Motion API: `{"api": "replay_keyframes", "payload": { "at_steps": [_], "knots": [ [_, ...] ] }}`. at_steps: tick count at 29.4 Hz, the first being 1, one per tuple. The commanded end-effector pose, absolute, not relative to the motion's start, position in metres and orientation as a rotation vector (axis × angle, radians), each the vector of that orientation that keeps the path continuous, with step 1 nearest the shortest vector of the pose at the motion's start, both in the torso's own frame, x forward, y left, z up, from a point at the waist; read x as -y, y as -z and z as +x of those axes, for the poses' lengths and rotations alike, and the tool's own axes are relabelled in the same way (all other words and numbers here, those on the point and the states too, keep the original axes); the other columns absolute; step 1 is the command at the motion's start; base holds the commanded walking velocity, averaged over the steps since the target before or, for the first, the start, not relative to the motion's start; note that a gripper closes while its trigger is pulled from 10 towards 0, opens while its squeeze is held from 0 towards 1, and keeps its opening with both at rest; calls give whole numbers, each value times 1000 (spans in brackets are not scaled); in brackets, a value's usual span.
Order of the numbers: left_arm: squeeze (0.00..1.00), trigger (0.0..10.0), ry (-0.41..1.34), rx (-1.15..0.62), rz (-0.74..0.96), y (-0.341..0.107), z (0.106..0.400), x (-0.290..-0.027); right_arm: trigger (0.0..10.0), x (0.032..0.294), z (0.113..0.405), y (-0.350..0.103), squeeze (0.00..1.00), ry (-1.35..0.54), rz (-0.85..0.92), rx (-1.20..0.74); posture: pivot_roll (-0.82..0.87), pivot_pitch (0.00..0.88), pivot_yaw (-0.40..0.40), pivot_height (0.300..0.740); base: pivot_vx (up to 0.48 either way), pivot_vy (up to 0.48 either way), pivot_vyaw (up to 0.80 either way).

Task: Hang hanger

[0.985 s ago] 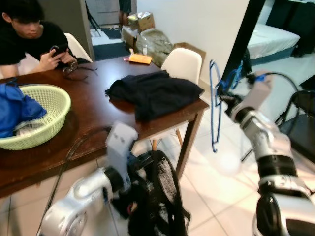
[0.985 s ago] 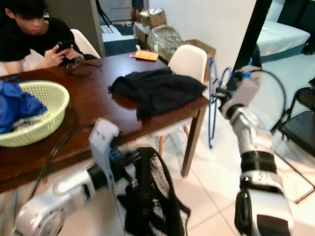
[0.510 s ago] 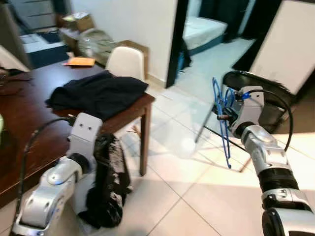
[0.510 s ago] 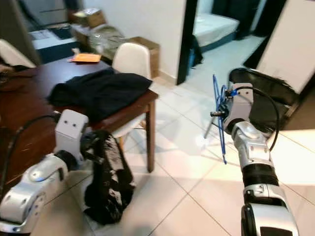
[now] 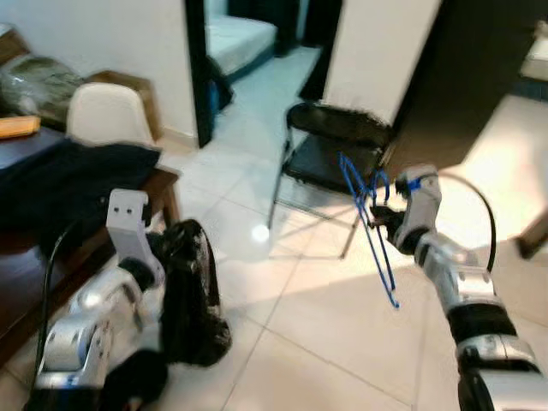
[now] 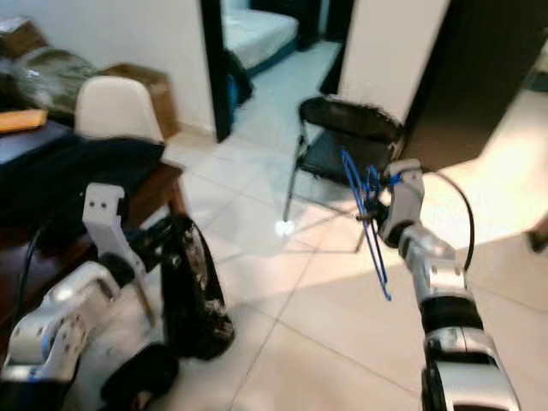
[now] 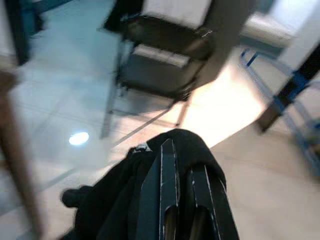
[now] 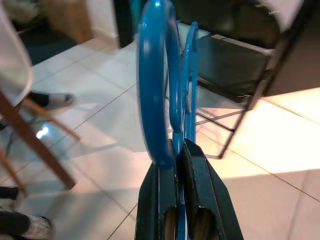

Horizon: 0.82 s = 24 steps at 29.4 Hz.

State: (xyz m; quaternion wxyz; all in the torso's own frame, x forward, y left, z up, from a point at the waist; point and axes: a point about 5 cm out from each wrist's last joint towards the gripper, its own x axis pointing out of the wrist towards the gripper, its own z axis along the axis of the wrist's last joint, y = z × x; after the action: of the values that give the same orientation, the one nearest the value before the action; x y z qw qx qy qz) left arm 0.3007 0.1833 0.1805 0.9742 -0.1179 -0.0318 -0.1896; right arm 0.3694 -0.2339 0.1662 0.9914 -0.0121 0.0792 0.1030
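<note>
While before by the table, blue hanger (image 5: 370,224) now near black folding chair (image 5: 330,152).

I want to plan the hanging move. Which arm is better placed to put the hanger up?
The right. Its claw is shut on the blue hanger, held out in front near the black folding chair. The left claw is low and shut on a black garment.

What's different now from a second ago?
The robot turned right: the table slid to the left edge, and a black folding chair came into view ahead. The right gripper still clamps the blue hanger, and the left gripper still holds the black garment.
</note>
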Motion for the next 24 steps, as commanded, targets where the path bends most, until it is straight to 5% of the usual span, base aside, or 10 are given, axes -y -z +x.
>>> {"api": "replay_keyframes", "payload": {
  "at_steps": [1,8,16,24],
  "knots": [
    [0,10000,399,121,-274,-190,301,-183,0,226,371,-171,0,-246,0,-127,64,17,-62,735,0,0,-756],
    [0,10000,403,127,-192,-185,310,-160,0,206,367,-171,0,-328,-32,-113,45,0,-54,735,0,0,-761],
    [0,10000,407,100,-238,-174,290,-155,0,200,317,-159,0,-345,11,-89,15,0,-22,735,0,0,-763],
    [0,10000,361,109,-229,-169,309,-167,0,211,326,-149,0,-290,-23,-110,-2,0,-2,735,0,0,-766]
  ]
}}
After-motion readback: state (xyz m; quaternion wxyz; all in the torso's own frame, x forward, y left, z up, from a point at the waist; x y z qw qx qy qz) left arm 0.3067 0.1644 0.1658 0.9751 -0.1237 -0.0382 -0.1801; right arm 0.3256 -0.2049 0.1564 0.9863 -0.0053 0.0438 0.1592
